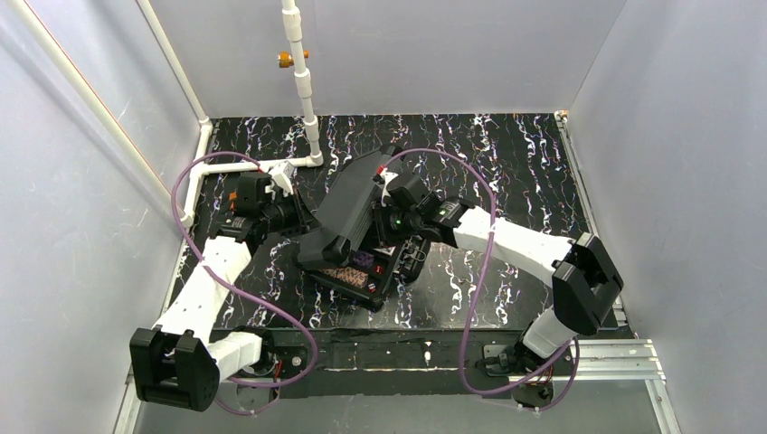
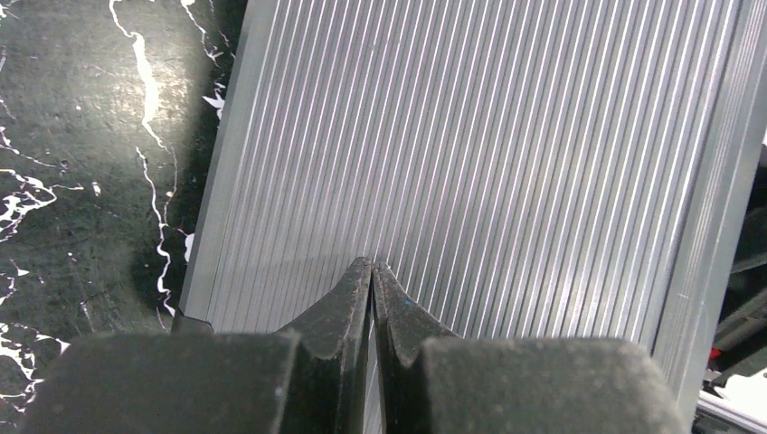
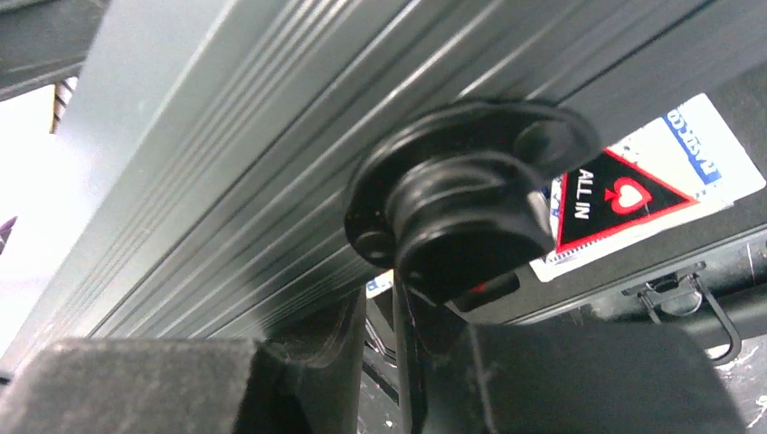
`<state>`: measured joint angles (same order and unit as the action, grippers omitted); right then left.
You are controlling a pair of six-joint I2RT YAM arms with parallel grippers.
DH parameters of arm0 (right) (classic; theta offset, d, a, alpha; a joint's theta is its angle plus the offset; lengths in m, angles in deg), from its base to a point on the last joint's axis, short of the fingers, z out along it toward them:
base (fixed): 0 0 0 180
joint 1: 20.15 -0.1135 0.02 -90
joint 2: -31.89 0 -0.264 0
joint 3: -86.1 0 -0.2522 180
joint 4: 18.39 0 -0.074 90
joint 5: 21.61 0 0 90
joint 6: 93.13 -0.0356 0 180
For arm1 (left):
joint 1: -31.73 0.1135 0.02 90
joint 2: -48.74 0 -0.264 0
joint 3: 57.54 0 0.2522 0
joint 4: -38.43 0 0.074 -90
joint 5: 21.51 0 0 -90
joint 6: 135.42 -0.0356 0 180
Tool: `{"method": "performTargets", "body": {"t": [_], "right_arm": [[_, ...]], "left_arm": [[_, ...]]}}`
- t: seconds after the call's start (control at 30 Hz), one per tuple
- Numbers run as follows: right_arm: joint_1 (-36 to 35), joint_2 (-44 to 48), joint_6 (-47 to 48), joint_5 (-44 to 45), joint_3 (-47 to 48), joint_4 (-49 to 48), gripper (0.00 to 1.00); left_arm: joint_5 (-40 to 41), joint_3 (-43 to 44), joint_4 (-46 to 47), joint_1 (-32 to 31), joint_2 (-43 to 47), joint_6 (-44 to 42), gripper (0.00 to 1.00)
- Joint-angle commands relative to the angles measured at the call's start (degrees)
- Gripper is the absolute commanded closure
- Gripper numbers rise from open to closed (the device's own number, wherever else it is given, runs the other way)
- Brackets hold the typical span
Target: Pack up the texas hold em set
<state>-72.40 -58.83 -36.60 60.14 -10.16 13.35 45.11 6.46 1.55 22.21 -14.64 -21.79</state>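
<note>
The black case of the texas hold em set point(image 1: 353, 203) lies mid-table with its ribbed lid point(image 2: 470, 154) tilted over the base point(image 1: 384, 291); chips point(image 1: 346, 274) show inside. My left gripper point(image 2: 373, 264) is shut and empty, its tips resting on the lid's outer face. My right gripper point(image 3: 393, 289) is at the lid's far edge by the round black handle mount point(image 3: 461, 199), which hides its tips; the jaws stand slightly apart. A red-edged "ALL IN" triangle point(image 3: 615, 194) lies on a white card deck point(image 3: 710, 154) in the base.
A white pipe frame point(image 1: 303, 90) stands at the back left, close to my left arm. Grey walls close in three sides. Purple cables point(image 1: 479, 262) loop over both arms. A wire latch point(image 3: 701, 298) hangs on the base's right side.
</note>
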Motion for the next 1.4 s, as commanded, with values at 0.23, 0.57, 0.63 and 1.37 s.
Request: {"method": "performTargets", "body": {"t": [0.23, 0.57, 0.63, 1.37], "right_arm": [[-0.4, 5.9, -1.7, 0.7, -8.8, -7.0, 0.74], [-0.4, 8.6, -0.8, 2.0, -13.5, -6.2, 0.74], [-0.4, 9.1, -0.6, 2.7, -13.8, -5.4, 0.74], [1.3, 20.2, 4.7, 18.6, -17.6, 8.6, 0.34]], "left_arm": [[1.2, -1.9, -4.1, -4.1, 0.7, 0.7, 0.96], [4.1, -2.3, -4.1, -7.2, 0.2, 1.3, 0.96], [4.7, -2.3, -4.2, -7.6, 0.0, 1.6, 0.96], [17.9, 2.3, -8.1, -12.9, 9.0, -1.5, 0.37]]}}
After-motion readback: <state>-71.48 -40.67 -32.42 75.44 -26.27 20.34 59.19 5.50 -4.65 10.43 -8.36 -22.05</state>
